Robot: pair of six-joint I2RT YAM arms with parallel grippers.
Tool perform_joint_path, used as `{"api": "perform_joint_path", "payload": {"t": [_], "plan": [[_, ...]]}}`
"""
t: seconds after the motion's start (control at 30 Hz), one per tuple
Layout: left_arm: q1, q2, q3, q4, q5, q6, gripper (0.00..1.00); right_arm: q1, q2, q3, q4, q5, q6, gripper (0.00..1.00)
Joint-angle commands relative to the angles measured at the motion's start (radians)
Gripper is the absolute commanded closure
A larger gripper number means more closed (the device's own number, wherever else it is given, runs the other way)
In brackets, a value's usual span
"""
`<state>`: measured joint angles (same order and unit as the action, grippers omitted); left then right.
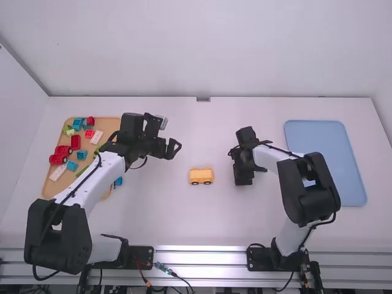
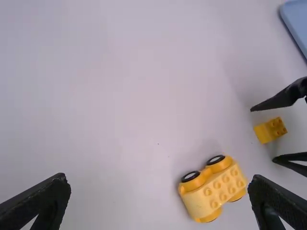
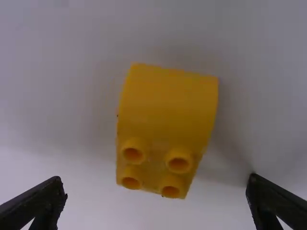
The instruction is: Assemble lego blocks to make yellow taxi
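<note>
– Closest to the lens in the right wrist view: two black fingers (image 3: 36, 203) of the right gripper (image 1: 243, 177), spread wide. Is it touching the sloped yellow block (image 3: 165, 115)?

– nah, looks like that one's on the white table (image 1: 202, 128) between the fingertips, apart from both.

– ok, and the yellow wheeled base (image 1: 201, 176)?

– sitting just below the middle of the high view, studs up, wheels on the table, between the two grippers.

– What's the left gripper (image 1: 171, 147) up to?

– wide too lol, up and a bit left of the base in the high view.

– Other stuff?

– wooden tray (image 1: 110, 125) of mixed coloured blocks (image 1: 75, 142) at the left of that frame, blue tray (image 1: 318, 159) over at the right.
</note>
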<state>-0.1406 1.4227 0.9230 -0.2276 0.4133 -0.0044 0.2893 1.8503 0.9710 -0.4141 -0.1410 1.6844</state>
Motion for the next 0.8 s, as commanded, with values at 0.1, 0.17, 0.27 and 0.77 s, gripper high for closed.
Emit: {"api": "perform_joint_path", "payload": {"t": [0.1,0.17,0.27,0.77], "plan": [[-0.005,-0.017,0.018,-0.001,0.001,-0.006,0.01,-0.054,0.017,0.141,-0.203,-0.036,-0.145,0.01],[-0.005,-0.017,0.018,0.001,0.001,-0.007,0.01,-0.075,0.016,0.239,-0.339,-0.031,-0.224,0.01],[-0.005,-0.017,0.018,0.000,-0.003,-0.006,0.01,-0.086,0.016,0.305,-0.411,-0.021,-0.321,0.01],[-0.005,-0.017,0.018,-0.019,-0.128,-0.005,0.01,-0.013,0.003,0.370,-0.246,0.335,-1.252,0.01]]}}
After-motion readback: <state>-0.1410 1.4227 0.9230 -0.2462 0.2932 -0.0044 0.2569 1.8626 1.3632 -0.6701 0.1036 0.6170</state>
